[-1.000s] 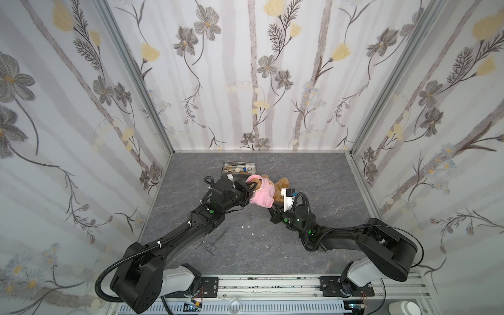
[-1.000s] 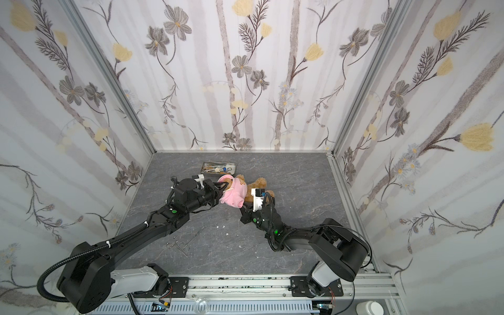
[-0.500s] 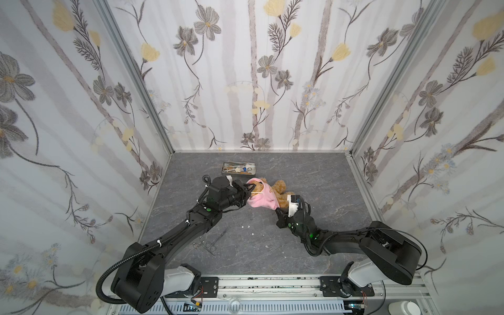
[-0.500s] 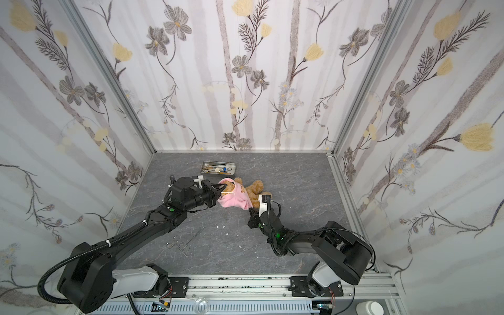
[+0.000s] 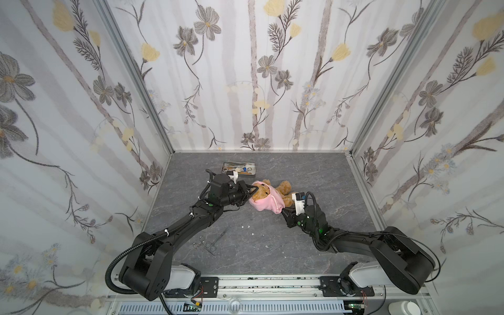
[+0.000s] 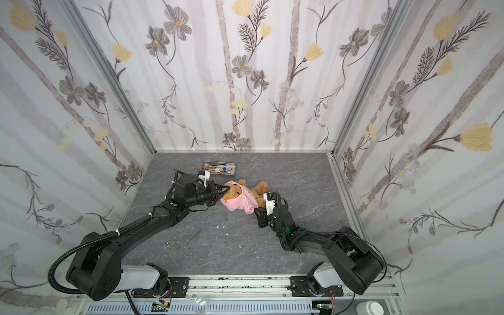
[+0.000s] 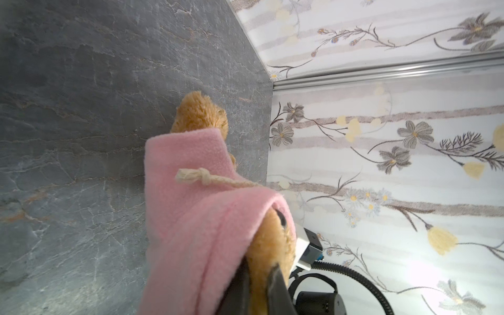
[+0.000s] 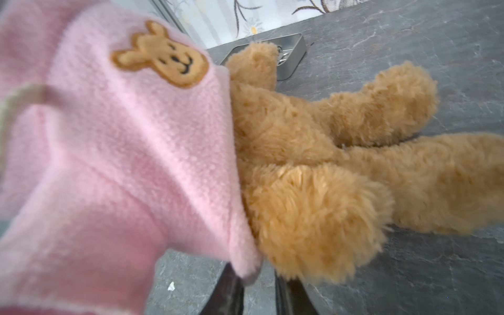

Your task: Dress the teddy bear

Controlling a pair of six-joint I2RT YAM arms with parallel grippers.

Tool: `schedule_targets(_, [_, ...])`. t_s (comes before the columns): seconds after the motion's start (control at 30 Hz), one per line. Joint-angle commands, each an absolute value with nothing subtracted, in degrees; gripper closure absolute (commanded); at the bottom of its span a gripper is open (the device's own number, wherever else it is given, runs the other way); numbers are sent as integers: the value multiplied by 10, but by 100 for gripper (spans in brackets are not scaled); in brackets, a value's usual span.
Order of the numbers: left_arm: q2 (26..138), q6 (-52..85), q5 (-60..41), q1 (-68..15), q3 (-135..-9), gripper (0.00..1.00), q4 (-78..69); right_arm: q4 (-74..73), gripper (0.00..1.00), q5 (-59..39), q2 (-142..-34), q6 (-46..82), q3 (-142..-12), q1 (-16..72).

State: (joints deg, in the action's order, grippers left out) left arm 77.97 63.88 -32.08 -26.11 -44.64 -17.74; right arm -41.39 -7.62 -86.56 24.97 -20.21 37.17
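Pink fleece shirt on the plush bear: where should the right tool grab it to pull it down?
Pinch the lower hem corner of the pink fleece shirt, just ahead of the right tool, coming from the leg end of the golden-brown plush teddy bear. The hem hangs loose at the belly, so a pull along the body probably works.

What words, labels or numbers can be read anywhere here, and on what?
None is readable.
The pink shirt carries only a bear-face emblem, no lettering.
Any marks on the white camera block on the right arm are too small to read.
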Motion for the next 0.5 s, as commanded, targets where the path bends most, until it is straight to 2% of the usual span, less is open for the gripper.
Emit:
schedule_targets(0.0, [785,527,-351,-258,-448,100,-214,-318,69,-158,-819,178,-202,347])
schedule_targets(0.2, [787,340,-387,-258,-435,100,-214,-199,59,-286,-710,118,-210,275])
schedule_targets(0.33, [772,155,-422,-258,-421,100,-214,-219,57,-307,-705,190,-241,245])
schedule_targets(0.47, [746,-45,-425,-259,-386,100,-212,-279,55,-313,-747,302,-266,229])
